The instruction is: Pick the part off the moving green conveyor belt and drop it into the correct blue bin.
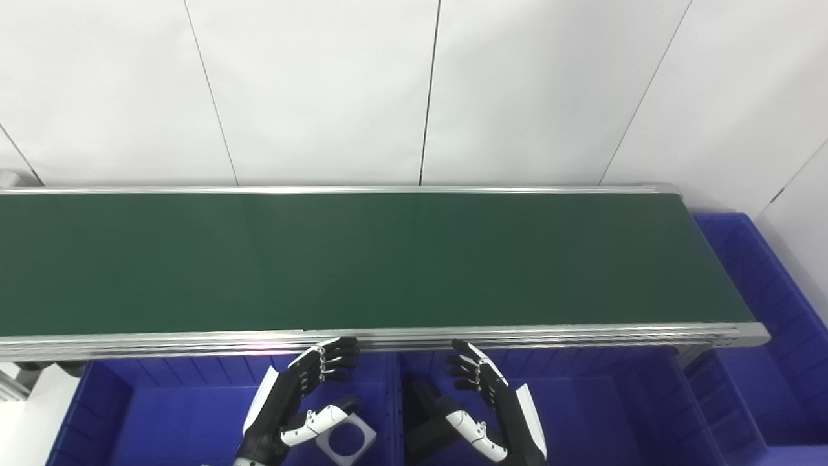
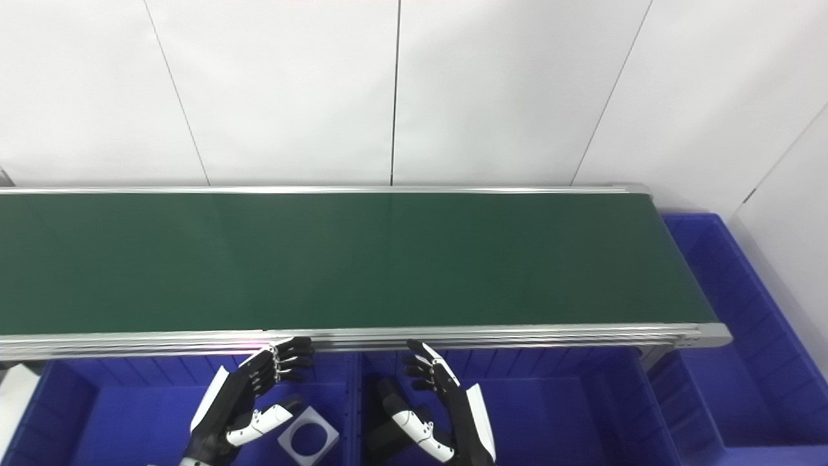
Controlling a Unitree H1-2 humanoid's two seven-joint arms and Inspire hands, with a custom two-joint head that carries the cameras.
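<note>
The green conveyor belt point(image 1: 362, 259) runs left to right across the view and carries no part that I can see. My left hand point(image 1: 294, 404) hovers open over the left blue bin point(image 1: 149, 401), just in front of the belt's near rail. My right hand point(image 1: 488, 404) hovers open over the middle blue bin point(image 1: 601, 408). A white square part with a round hole point(image 1: 346, 442) lies in the left bin, beside my left hand's thumb. A dark object point(image 1: 424, 414) lies in the middle bin under my right hand, partly hidden.
A third blue bin point(image 1: 763, 285) stands past the belt's right end. The aluminium rail point(image 1: 517, 336) borders the belt's near side. A white panelled wall point(image 1: 414, 90) rises behind the belt.
</note>
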